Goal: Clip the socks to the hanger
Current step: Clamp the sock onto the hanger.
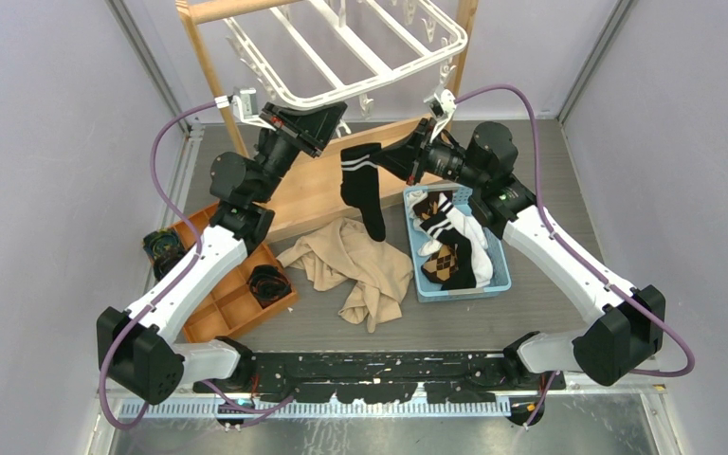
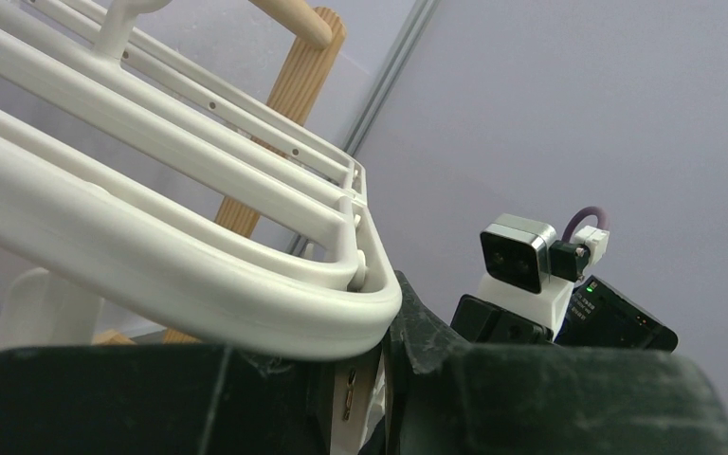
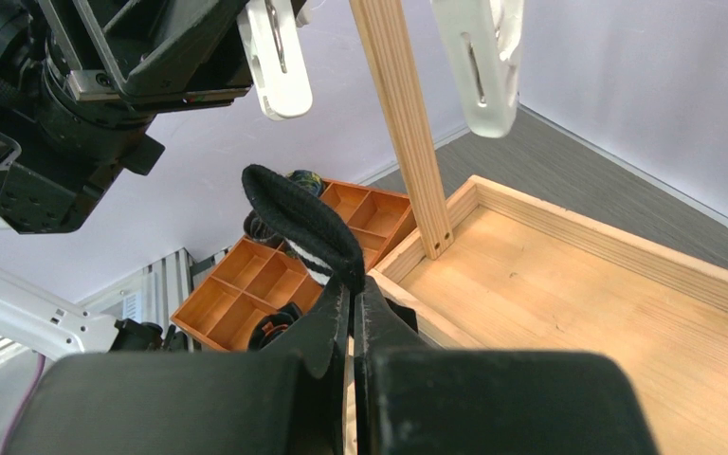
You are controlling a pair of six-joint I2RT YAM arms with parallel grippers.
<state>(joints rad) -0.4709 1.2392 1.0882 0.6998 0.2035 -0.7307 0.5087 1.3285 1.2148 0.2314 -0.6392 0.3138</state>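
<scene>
From above, the hanger (image 1: 393,68) hangs on the wooden stand (image 1: 204,57) at the far side of the tabletop (image 1: 555,180). The left tool (image 1: 334,116) reaches up to its near rim. The right tool (image 1: 391,156) is clamped on the cuff of a black sock (image 1: 360,185) with white stripes, which dangles below the frame. More socks (image 1: 450,242) lie in a blue basket (image 1: 505,261), just beside a beige cloth (image 1: 360,270). In the left wrist view the hanger's rounded corner (image 2: 199,284) sits just over the left tool (image 2: 360,379), whose fingers are drawn in close on a white clip (image 2: 343,417). In the right wrist view the right tool (image 3: 351,294) has its fingers pressed together on the sock's cuff (image 3: 303,223), with two hanging clips (image 3: 280,57) above, one on either side of the stand's post (image 3: 408,133)
</scene>
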